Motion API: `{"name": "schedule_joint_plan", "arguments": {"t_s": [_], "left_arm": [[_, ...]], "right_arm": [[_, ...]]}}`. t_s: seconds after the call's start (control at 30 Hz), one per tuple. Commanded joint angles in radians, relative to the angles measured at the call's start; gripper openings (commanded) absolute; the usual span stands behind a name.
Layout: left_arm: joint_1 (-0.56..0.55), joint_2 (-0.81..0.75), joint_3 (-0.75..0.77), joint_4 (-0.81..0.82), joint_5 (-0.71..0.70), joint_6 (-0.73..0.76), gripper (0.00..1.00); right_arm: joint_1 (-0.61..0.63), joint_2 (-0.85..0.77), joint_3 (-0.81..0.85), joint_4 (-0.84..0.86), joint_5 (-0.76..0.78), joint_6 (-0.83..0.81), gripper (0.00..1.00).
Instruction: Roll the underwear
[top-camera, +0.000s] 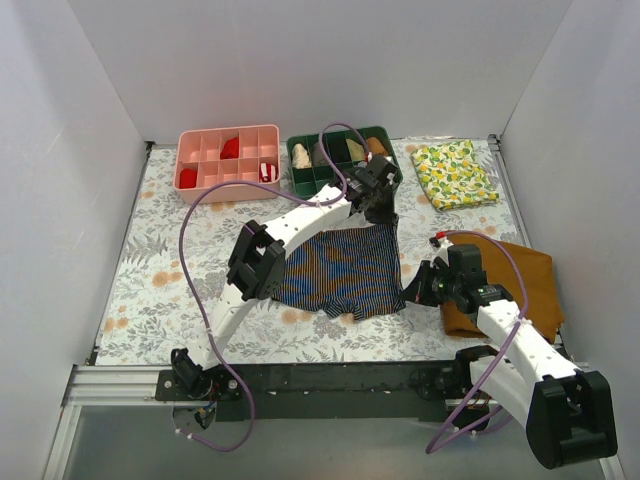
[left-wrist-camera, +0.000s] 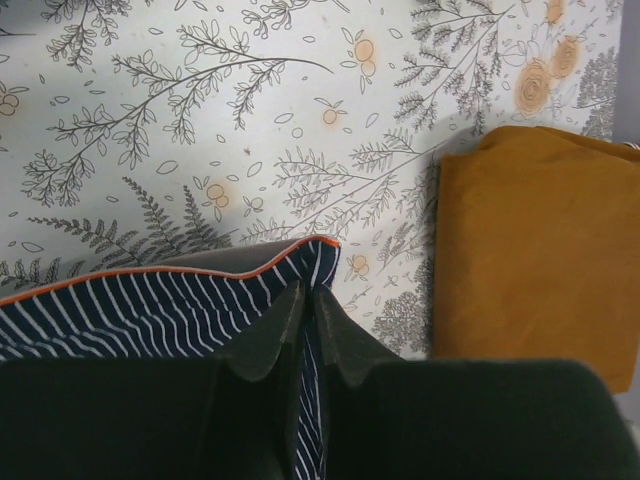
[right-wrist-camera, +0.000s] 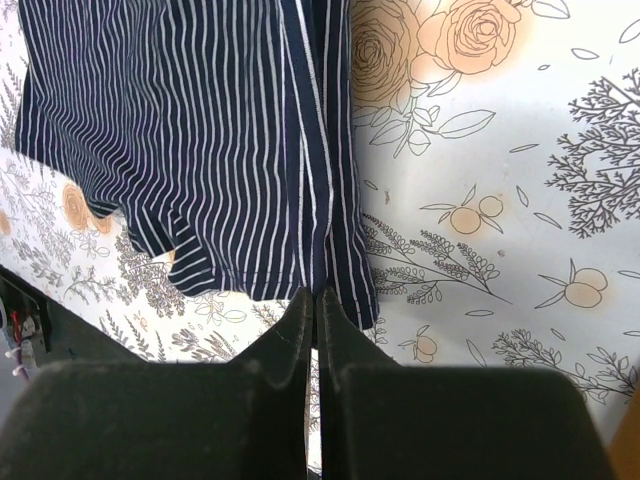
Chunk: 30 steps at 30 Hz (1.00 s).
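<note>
1. White walls close in three sides of the table (top-camera: 160, 290), which has a floral cover of grey ferns and orange blossoms.
2. I see the underwear (top-camera: 345, 272) spread flat near the middle of the table, between my two arms. It is dark navy with thin stripes. Its orange-trimmed waistband faces the far trays and its leg openings face the near edge.
3. My left arm reaches across to the far right corner of the underwear. On the wrist camera, the left claw (left-wrist-camera: 308, 295) is pressed narrow, with the striped cloth pinched between its fingers just under the orange trim.
4. My right arm comes in low from the right. The right claw (right-wrist-camera: 316, 295) is also squeezed together, its tips clamped on the hem at the near right corner of the underwear.
5. A folded mustard cloth (top-camera: 520, 280) lies at the right side of the table, partly under the right arm. It sits near the underwear but apart from it, with bare floral cover between them.
6. Along the back sit a pink tray (top-camera: 228, 158) and a green tray (top-camera: 340, 160) side by side, each with small items in its compartments.
7. A lemon-print cloth (top-camera: 455, 172) lies folded to the right of the green tray.
</note>
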Motion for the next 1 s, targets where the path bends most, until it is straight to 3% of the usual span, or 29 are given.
{"name": "schedule_joint_plan", "arguments": {"t_s": [0.0,0.17,0.53,0.67,0.77,0.8,0.87,0.9,0.97], "left_arm": [[0.006,-0.094,-0.05,0.033,0.033,-0.005,0.1],[0.009,-0.068,-0.055,0.051,0.041,-0.004,0.24],[0.01,-0.007,-0.022,0.067,0.156,0.003,0.34],[0.01,0.007,-0.028,-0.022,0.084,0.027,0.35],[0.013,-0.132,-0.183,0.028,-0.009,0.035,0.33],[0.016,-0.201,-0.364,0.077,-0.006,0.042,0.33],[0.032,-0.391,-0.52,0.209,0.006,0.046,0.35],[0.036,-0.445,-0.662,0.235,-0.006,0.046,0.35],[0.05,-0.589,-0.781,0.266,-0.046,0.024,0.37]], "right_arm": [[0.002,0.001,0.036,-0.006,-0.031,-0.015,0.01],[0.002,0.001,0.038,-0.006,-0.031,-0.013,0.01],[0.002,0.001,0.027,-0.018,0.031,0.005,0.01],[0.001,0.006,0.022,-0.015,0.052,0.017,0.01],[0.002,0.017,0.022,-0.018,0.069,0.028,0.01],[0.002,0.024,0.021,-0.018,0.072,0.03,0.01],[0.002,0.029,0.021,-0.023,0.091,0.036,0.01],[0.001,0.033,0.019,-0.021,0.095,0.039,0.01],[0.001,0.038,0.021,-0.017,0.097,0.039,0.01]]}}
